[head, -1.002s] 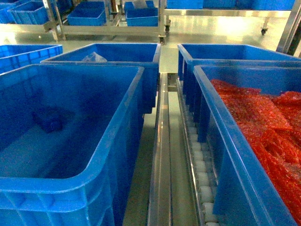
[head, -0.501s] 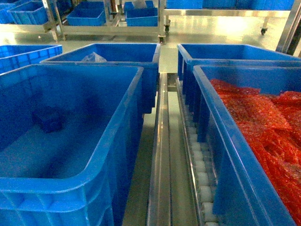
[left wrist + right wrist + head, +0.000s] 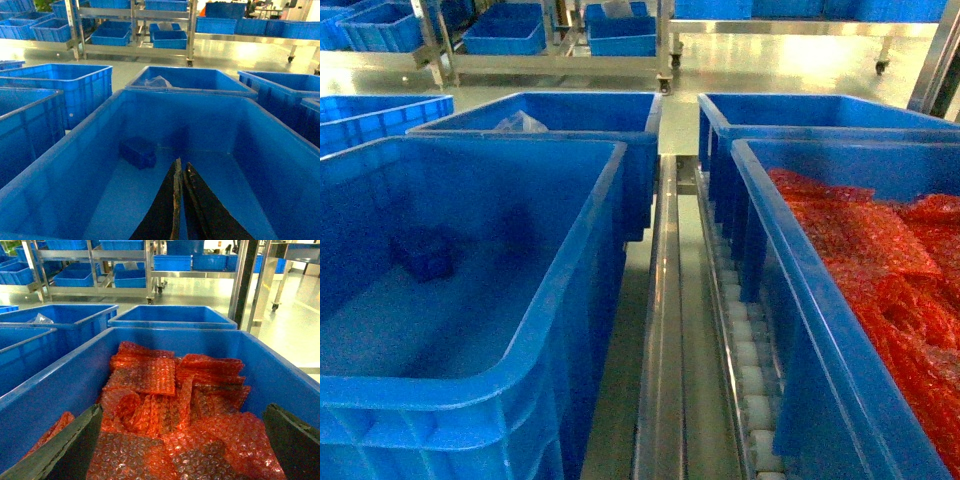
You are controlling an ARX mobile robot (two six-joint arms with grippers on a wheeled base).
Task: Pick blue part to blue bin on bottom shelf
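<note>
The blue part [image 3: 420, 255] lies on the floor of the big blue bin [image 3: 582, 290], toward its far left corner. The left wrist view shows the same blue part [image 3: 138, 151] just ahead and left of my left gripper [image 3: 181, 163]. That gripper hangs inside the blue bin [image 3: 60, 150], shut, with nothing between its fingers. My right gripper [image 3: 182, 410] is open wide over a neighbouring bin of red packets [image 3: 165, 405]. Neither gripper shows in the head view. The bins stand on the bottom shelf [image 3: 665, 330], with its steel rails and white rollers.
A bin full of red bubble-wrap packets [image 3: 880, 270] stands to the right of the rail. Two more blue bins [image 3: 570, 115] sit behind, one holding a clear bag [image 3: 520, 123]. Steel racks with further bins [image 3: 505, 35] line the far floor.
</note>
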